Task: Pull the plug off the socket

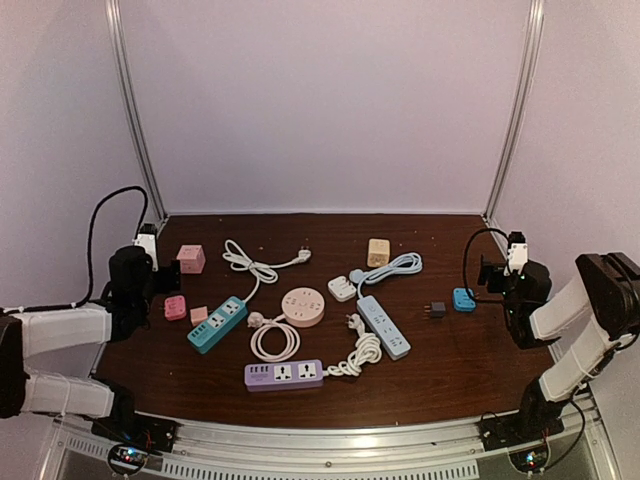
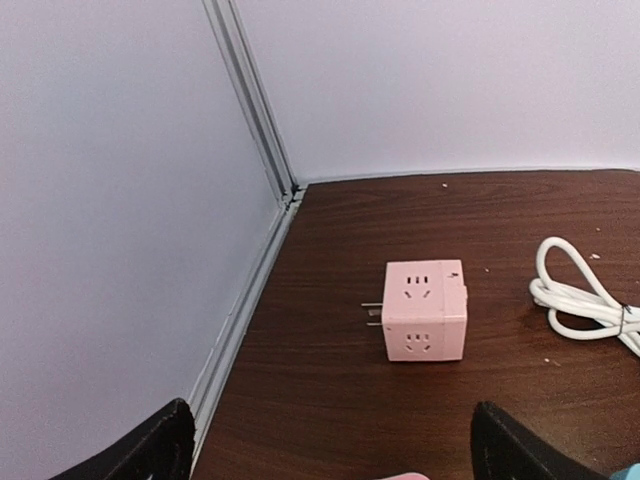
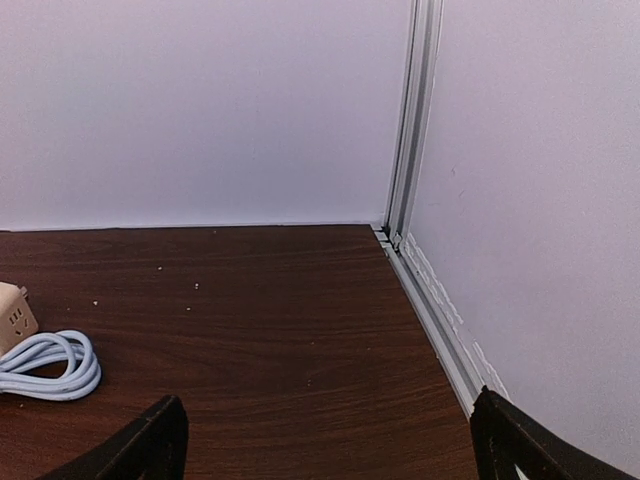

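- Both pairs of jaws stand wide and empty. The left gripper (image 2: 335, 450) faces a pink plastic cube adapter (image 2: 425, 311), and the right gripper (image 3: 325, 450) faces bare brown wooden table (image 3: 300, 330).
- My likeliest target is the small dark grey plug (image 1: 437, 309) just beside the little blue socket block (image 1: 463, 299), near the right jaws. It isn't seated.
- It looks light, rigid and smooth, so I'd pinch the plug's flat sides.
- Both arms sit folded low at the table's side edges, wrists level.
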